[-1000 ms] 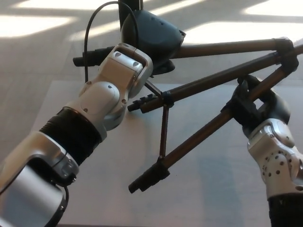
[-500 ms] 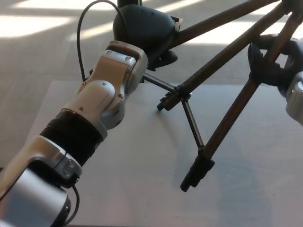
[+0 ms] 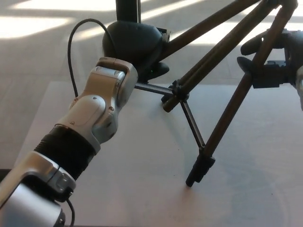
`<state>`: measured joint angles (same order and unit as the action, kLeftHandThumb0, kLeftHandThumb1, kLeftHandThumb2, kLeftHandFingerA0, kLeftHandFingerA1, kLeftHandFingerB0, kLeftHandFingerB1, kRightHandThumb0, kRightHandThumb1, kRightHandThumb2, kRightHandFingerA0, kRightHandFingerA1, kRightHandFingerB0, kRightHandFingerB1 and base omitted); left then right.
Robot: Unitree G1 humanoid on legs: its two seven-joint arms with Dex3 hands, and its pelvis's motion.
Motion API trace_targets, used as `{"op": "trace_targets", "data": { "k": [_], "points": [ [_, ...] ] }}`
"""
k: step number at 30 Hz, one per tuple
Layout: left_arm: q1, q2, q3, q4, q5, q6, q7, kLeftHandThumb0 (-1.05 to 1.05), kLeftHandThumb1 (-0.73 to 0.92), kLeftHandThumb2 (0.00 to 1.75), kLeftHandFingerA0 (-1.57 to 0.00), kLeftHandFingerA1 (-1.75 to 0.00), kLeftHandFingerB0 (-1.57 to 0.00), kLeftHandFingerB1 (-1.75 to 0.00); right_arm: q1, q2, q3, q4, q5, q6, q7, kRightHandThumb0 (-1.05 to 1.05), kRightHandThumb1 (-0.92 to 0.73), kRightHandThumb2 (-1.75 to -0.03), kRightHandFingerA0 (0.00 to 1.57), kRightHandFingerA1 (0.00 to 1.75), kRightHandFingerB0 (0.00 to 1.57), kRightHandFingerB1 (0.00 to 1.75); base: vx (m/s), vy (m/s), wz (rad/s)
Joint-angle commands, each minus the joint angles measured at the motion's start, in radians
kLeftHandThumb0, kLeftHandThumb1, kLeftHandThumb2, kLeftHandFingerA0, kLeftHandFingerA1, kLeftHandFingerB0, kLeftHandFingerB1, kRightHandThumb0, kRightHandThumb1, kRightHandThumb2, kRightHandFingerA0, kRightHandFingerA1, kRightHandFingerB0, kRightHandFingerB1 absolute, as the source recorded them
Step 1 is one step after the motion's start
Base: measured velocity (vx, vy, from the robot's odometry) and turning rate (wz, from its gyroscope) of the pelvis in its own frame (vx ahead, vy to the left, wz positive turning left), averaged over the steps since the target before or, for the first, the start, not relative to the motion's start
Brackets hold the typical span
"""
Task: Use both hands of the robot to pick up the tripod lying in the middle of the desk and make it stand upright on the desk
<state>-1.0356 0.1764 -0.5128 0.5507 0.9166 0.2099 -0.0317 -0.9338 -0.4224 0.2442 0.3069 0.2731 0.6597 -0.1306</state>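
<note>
1. Desk (image 3: 118, 198) is carrying the tripod (image 3: 222, 118), which is leaning near its far edge, one foot touching the top.
2. Left hand (image 3: 135, 45) is closing around a far tripod leg.
3. Right hand (image 3: 267, 66) is loosening its fingers (image 3: 253, 47) around the near leg.

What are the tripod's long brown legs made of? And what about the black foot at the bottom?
The tripod's legs look like metal tubes with a dull bronze-brown finish: they are straight, thin and faintly shiny along their length. The foot on the nearest leg looks like matte black rubber or plastic, ridged and without shine. I can't be sure of either from the look alone.
</note>
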Motion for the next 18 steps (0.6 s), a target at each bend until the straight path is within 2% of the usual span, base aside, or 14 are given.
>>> {"op": "trace_targets", "data": {
  "k": [1,4,7,8,9,10,11,12,13,14,15,16,17,18],
  "points": [
    [0.146,0.048,0.008,-0.043,-0.009,0.056,-0.035,-0.22,0.56,0.73,-0.85,-1.54,-0.80,-1.14,-0.094,-0.110,0.146,-0.121,-0.283,-0.086,0.075,-0.25,-0.43,-1.27,0.83,1.62,0.81,1.37,0.00,0.000,0.00],
    [0.172,0.048,0.011,-0.055,-0.009,0.056,-0.026,-0.25,0.58,0.63,-0.88,-1.52,-0.84,-0.98,-0.103,-0.115,0.180,-0.150,-0.302,-0.076,0.073,-0.22,-0.42,-1.28,0.91,1.62,0.86,1.35,0.00,0.000,0.00],
    [0.220,0.050,0.010,-0.079,-0.013,0.061,-0.031,-0.24,0.60,0.68,-0.88,-1.39,-0.81,-1.01,-0.104,-0.107,0.215,-0.180,-0.330,-0.102,0.068,-0.17,-0.39,-1.35,0.92,1.69,0.84,1.41,0.00,0.000,0.00],
    [0.229,0.050,0.009,-0.083,-0.013,0.061,-0.026,-0.24,0.59,0.67,-0.86,-1.52,-0.79,-1.17,-0.106,-0.106,0.220,-0.172,-0.332,-0.120,0.075,-0.18,-0.47,-1.24,0.92,1.71,0.84,1.42,0.00,0.000,0.00],
    [0.239,0.051,0.005,-0.084,-0.010,0.057,-0.016,-0.24,0.58,0.65,-0.87,-1.60,-0.78,-1.24,-0.098,-0.103,0.209,-0.150,-0.326,-0.192,0.079,-0.35,-0.67,-0.95,0.95,1.72,0.88,1.40,0.00,0.000,0.00],
    [0.253,0.051,0.002,-0.089,-0.008,0.055,-0.008,-0.23,0.59,0.63,-0.86,-1.60,-0.75,-1.27,-0.110,-0.100,0.223,-0.145,-0.346,-0.198,0.065,-0.25,-0.49,-1.24,0.95,1.73,0.87,1.45,0.00,0.000,0.00],
    [0.258,0.051,0.002,-0.092,-0.007,0.056,-0.006,-0.23,0.59,0.63,-0.86,-1.60,-0.75,-1.27,-0.116,-0.100,0.231,-0.145,-0.357,-0.189,0.059,-0.25,-0.49,-1.24,0.95,1.73,0.87,1.45,0.00,0.000,0.00],
    [0.261,0.061,0.001,-0.102,-0.003,0.053,-0.012,-0.24,0.62,0.64,-0.87,-1.46,-0.79,-1.13,-0.151,-0.102,0.251,-0.131,-0.377,-0.171,0.062,-0.21,-0.55,-1.13,0.93,1.73,0.82,1.30,0.00,0.000,0.00],
    [0.259,0.064,0.003,-0.105,-0.004,0.052,-0.015,-0.24,0.62,0.63,-0.85,-1.51,-0.78,-1.17,-0.160,-0.101,0.255,-0.123,-0.387,-0.177,0.052,-0.18,-0.50,-1.23,0.93,1.72,0.83,1.31,0.00,0.000,0.00],
    [0.259,0.066,0.012,-0.108,-0.013,0.048,-0.013,-0.25,0.63,0.65,-0.87,-1.53,-0.79,-1.20,-0.182,-0.109,0.269,-0.120,-0.394,-0.152,0.066,-0.17,-0.52,-1.20,0.93,1.68,0.83,1.26,0.00,0.000,0.00],
    [0.257,0.068,0.018,-0.108,-0.018,0.048,-0.015,-0.23,0.65,0.67,-0.88,-1.51,-0.80,-1.15,-0.201,-0.110,0.277,-0.112,-0.402,-0.137,0.065,-0.22,-0.44,-1.16,1.09,1.60,0.90,1.23,0.00,0.000,0.00],
    [0.257,0.072,0.022,-0.115,-0.021,0.052,-0.021,-0.23,0.64,0.68,-0.88,-1.47,-0.81,-1.09,-0.223,-0.123,0.297,-0.102,-0.424,-0.141,0.073,-0.17,-0.53,-1.16,0.93,1.73,0.77,1.37,0.00,0.000,0.00],
    [0.254,0.070,0.021,-0.113,-0.022,0.053,-0.021,-0.23,0.64,0.68,-0.88,-1.47,-0.81,-1.09,-0.225,-0.127,0.299,-0.100,-0.425,-0.142,0.073,-0.17,-0.53,-1.16,0.93,1.73,0.77,1.37,0.00,0.000,0.00],
    [0.254,0.074,0.023,-0.118,-0.025,0.054,-0.028,-0.22,0.66,0.70,-0.86,-1.33,-0.80,-0.99,-0.243,-0.139,0.310,-0.086,-0.440,-0.163,0.081,-0.21,-0.58,-1.04,0.92,1.75,0.75,1.38,0.00,0.000,0.00]
  ]
}}
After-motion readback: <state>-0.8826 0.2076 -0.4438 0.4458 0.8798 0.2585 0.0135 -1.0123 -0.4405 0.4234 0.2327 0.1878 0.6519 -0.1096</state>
